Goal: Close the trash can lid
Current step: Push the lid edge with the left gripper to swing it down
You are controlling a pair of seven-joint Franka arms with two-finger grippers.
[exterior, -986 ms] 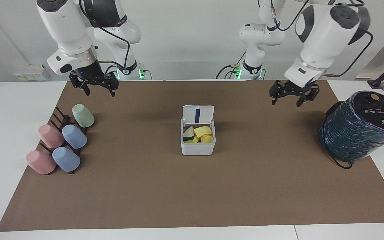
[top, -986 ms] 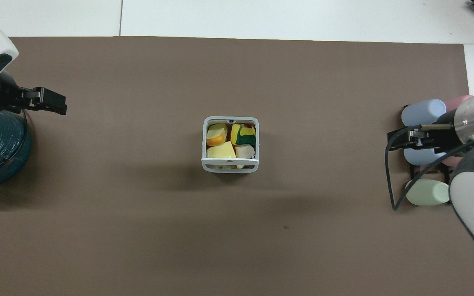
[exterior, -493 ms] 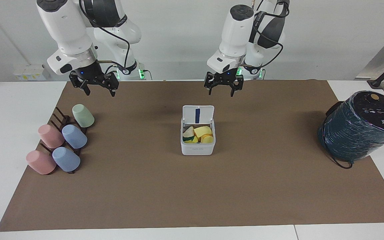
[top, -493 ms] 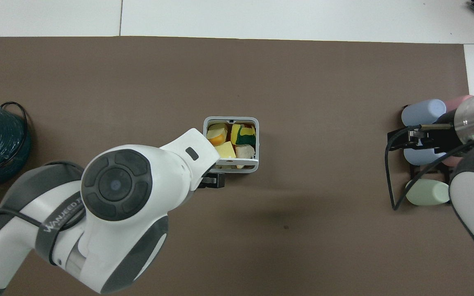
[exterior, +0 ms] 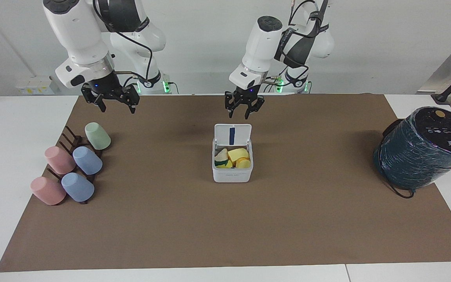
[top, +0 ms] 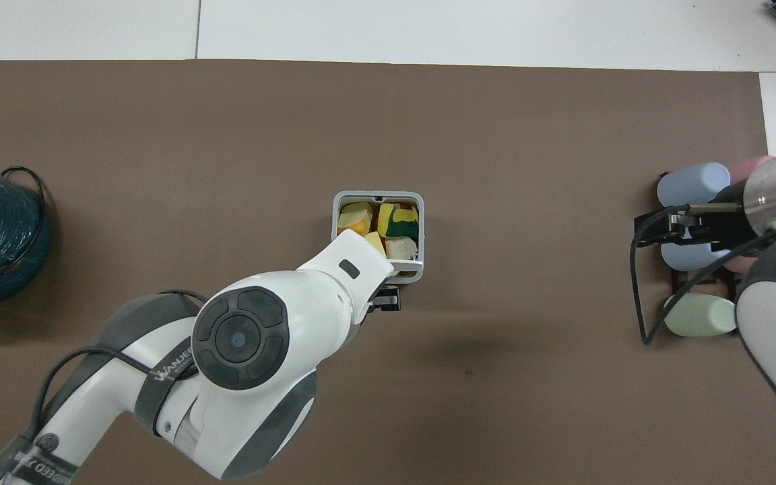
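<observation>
The small white trash can (exterior: 232, 174) stands in the middle of the brown mat, full of yellow and green scraps. Its lid (exterior: 232, 135) stands upright on the edge nearer to the robots, its blue inner strip showing. My left gripper (exterior: 239, 115) is open and hangs in the air just above the upright lid, on its robot side, apart from it. In the overhead view the left arm covers one corner of the trash can (top: 336, 205); the lid (top: 409, 270) shows edge-on. My right gripper (exterior: 116, 107) is open and waits above the cup rack.
Several pastel cups (exterior: 87, 159) lie on a dark rack (exterior: 71, 138) at the right arm's end of the mat. A large dark teal wrapped cylinder (exterior: 423, 147) with a black cable stands at the left arm's end.
My left arm has swung from over the teal cylinder's end to above the lid and turned its wrist. The right arm, the trash can and the lid have not moved.
</observation>
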